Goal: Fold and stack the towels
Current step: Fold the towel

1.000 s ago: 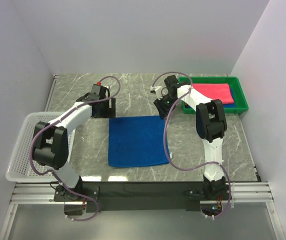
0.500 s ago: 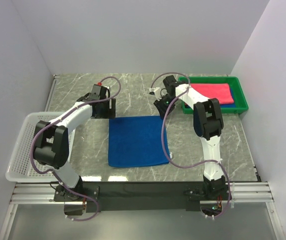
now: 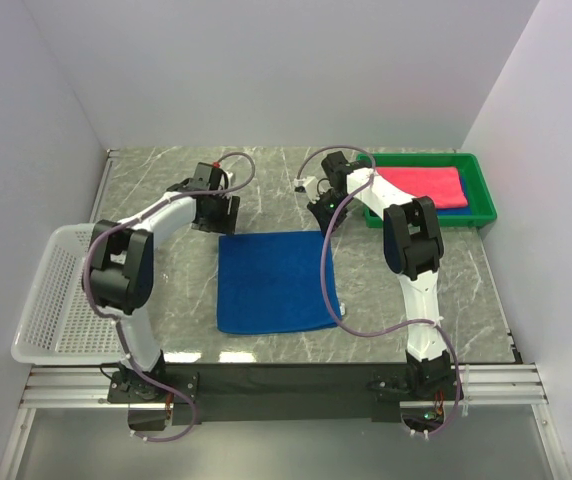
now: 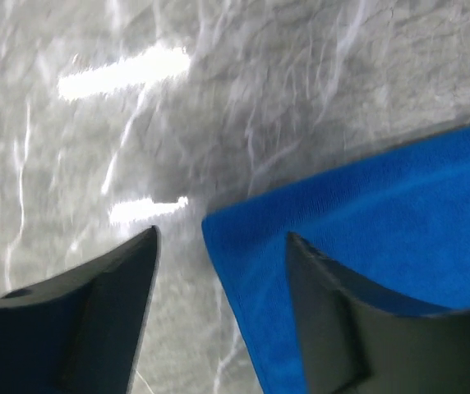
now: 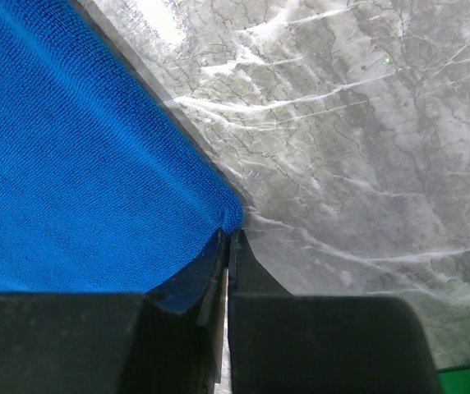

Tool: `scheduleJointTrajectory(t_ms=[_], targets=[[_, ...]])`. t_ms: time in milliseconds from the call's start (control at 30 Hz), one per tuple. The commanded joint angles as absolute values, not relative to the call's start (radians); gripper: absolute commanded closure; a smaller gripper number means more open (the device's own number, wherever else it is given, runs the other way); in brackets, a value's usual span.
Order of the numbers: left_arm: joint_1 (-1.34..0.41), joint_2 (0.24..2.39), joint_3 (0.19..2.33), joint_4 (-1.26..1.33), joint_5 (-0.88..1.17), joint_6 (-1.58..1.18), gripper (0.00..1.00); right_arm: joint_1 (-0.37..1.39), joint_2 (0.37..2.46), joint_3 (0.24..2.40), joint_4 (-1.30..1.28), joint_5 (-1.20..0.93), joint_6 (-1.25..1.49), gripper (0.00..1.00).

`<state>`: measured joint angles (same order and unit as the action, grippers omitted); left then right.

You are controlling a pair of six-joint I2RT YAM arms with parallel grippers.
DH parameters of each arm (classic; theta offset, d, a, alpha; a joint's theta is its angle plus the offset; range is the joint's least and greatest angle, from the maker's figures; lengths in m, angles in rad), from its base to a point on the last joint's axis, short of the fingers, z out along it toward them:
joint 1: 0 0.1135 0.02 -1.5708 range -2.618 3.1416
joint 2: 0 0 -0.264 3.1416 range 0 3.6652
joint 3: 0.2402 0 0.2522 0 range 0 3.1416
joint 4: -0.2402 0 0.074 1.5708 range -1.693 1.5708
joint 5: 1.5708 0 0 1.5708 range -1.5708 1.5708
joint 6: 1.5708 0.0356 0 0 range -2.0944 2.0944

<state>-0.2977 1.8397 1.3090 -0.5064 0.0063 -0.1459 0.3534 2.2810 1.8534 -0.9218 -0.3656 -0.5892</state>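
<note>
- Spread blue towel [image 3: 276, 282]: lies flat and unfolded at the middle of the marbled table [image 3: 266, 180].
- Right gripper [image 5: 227, 238]: at the towel's far right corner, jaws clenched together on the tip of that corner.
- Left gripper [image 4: 223, 238]: at the far left corner, jaws released and apart, one finger on each side of the corner.
- Pink-red towel [image 3: 428, 185]: folded, lying in the green tray [image 3: 486, 190] at the far right.
- Second blue towel [image 3: 456, 211]: only an edge shows beneath the pink-red one's near side.
- White basket [image 3: 46, 300]: at the left edge, well apart from the towels.
</note>
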Motion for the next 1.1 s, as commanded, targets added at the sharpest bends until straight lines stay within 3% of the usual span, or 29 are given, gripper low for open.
scheduleJointTrajectory(t_ms=[0, 233, 533, 633, 1067], targets=[[-0.298, 1.881, 1.382, -0.522, 0.052, -0.057, 0.34, 0.365, 2.318, 1.862, -0.96, -0.336, -0.604, 1.0], [-0.293, 1.977, 1.448, -0.552, 0.045, -0.021, 0.46, 0.367, 2.303, 1.844, -0.95, -0.341, -0.603, 1.0], [-0.281, 1.957, 1.41, -0.551, 0.095, -0.028, 0.5, 0.365, 2.299, 1.819, -0.933, -0.328, -0.597, 1.0], [-0.281, 1.98, 1.404, -0.552, 0.058, -0.032, 0.57, 0.367, 2.296, 1.818, -0.928, -0.336, -0.594, 1.0], [-0.265, 2.06, 1.352, -0.569, 0.026, -0.066, 0.65, 0.368, 2.278, 1.807, -0.92, -0.331, -0.594, 1.0]])
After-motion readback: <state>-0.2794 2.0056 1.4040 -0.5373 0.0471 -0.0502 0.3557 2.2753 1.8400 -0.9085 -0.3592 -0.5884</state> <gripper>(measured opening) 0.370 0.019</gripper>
